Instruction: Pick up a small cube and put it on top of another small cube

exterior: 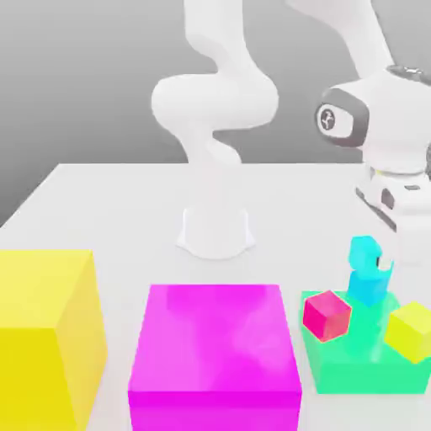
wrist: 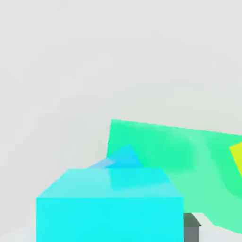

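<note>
Nearest my hand camera, the cyan cube [wrist: 109, 203] sits stacked on its twin cyan cube [exterior: 369, 289] atop the green box [exterior: 362, 366], so placement looks done, though I cannot tell my fingers' state.

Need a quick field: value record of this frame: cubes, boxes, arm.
upper cyan cube: sits on the lower cyan cube, slightly tilted
lower cyan cube: on the green box
green box: low, at the exterior view's right, carries the small cubes
red-pink cube: on the green box, near its left edge in the exterior view
yellow cube: on the green box, right side in the exterior view
magenta box: front middle
big yellow box: front left in the exterior view
arm: above the cyan stack
</note>
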### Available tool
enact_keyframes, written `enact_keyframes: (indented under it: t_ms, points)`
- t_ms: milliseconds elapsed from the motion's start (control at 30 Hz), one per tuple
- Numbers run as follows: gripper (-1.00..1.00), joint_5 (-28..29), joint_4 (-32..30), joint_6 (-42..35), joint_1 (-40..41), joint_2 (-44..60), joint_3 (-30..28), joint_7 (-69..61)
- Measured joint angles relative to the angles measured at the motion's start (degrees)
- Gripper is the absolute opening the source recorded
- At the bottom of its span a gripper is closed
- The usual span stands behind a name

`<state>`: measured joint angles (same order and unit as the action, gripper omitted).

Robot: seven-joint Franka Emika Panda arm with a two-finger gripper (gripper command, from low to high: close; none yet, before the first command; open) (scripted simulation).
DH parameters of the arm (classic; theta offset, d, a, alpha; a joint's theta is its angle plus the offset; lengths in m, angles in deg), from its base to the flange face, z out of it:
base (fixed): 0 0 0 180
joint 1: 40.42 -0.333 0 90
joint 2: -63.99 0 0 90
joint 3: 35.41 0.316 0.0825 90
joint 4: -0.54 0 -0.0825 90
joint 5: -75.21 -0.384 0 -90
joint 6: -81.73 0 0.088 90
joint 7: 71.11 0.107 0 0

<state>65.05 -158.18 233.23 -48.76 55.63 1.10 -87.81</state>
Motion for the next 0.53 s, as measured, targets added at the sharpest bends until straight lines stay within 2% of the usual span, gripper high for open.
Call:
enact_keyframes:
  t_ms: [200, 533]
  points:
    - [1.00, -0.2, 0.1, -0.4, -0.1, -0.5, -0.1, -0.1]
    - [1.00, -5.1, 2.0, -11.5, -3.3, -10.4, -3.3, -3.9]
